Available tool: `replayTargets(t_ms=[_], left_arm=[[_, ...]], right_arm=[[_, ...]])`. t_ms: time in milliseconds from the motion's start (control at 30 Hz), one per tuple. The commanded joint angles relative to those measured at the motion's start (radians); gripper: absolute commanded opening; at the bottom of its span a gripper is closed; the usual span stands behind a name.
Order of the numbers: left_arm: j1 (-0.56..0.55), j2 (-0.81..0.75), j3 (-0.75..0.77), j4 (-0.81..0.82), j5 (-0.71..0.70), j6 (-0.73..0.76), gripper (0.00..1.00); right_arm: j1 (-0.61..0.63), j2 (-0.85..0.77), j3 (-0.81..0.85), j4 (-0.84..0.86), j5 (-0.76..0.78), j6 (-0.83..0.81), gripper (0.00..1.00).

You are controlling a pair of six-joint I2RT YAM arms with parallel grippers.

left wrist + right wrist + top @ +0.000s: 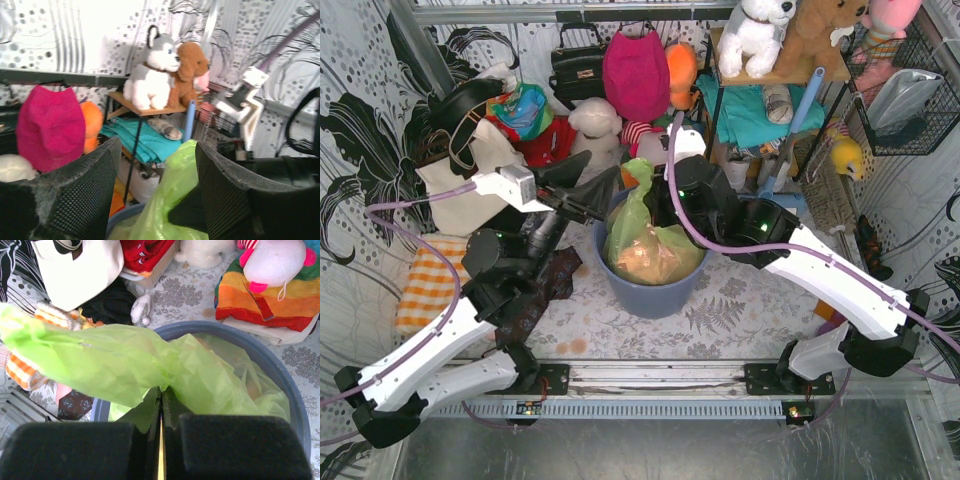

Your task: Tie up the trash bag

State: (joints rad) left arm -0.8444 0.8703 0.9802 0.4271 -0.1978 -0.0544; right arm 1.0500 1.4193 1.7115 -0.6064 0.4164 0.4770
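The trash bag (pixel 655 250) is lime-green, thin and crinkly, with tan paper showing through, and it sits in a blue-grey round bin (pixel 650 300) at the table's middle. My right gripper (pixel 656 203) reaches in from the right and is shut on a gathered flap of the bag (pixel 125 360), the plastic pinched at the fingertips (pixel 161 390) above the bin's rim (pixel 280 370). At the bin's left rim my left gripper (pixel 598 212) stands open. A raised flap of the bag (pixel 175 195) stands loose just beyond its spread fingers (pixel 85 195), and nothing is gripped there.
A magenta fabric bag (pixel 635 70), a black handbag (pixel 578 65) and a white tote (pixel 470 180) crowd the back. A shelf with plush toys (pixel 760 35) stands back right, next to a wire basket (pixel 910 90). An orange-checked cloth (pixel 430 280) and a dark cloth (pixel 545 285) lie left of the bin.
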Motion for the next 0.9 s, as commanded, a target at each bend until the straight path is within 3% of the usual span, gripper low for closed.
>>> replayTargets(t_ms=[0, 200, 333, 533, 767, 867], left_arm=[[0.001, -0.001, 0.015, -0.087, -0.161, -0.003, 0.7], [0.048, 0.085, 0.104, -0.316, -0.106, -0.101, 0.62], [0.212, 0.139, 0.13, -0.412, 0.218, -0.214, 0.62], [0.366, 0.163, 0.07, -0.345, 0.617, -0.318, 0.63], [0.375, 0.197, 0.047, -0.282, 0.824, -0.333, 0.63], [0.375, 0.214, 0.048, -0.289, 0.839, -0.324, 0.63]], right_arm=[[0.003, -0.047, -0.018, 0.036, 0.046, 0.014, 0.0], [0.003, -0.074, -0.04, 0.031, 0.057, 0.023, 0.0], [0.003, -0.082, -0.051, 0.03, 0.047, 0.031, 0.0], [0.002, -0.079, -0.055, 0.031, 0.033, 0.039, 0.0], [0.003, -0.077, -0.055, 0.027, 0.029, 0.048, 0.0], [0.002, -0.077, -0.054, 0.029, 0.029, 0.051, 0.0]])
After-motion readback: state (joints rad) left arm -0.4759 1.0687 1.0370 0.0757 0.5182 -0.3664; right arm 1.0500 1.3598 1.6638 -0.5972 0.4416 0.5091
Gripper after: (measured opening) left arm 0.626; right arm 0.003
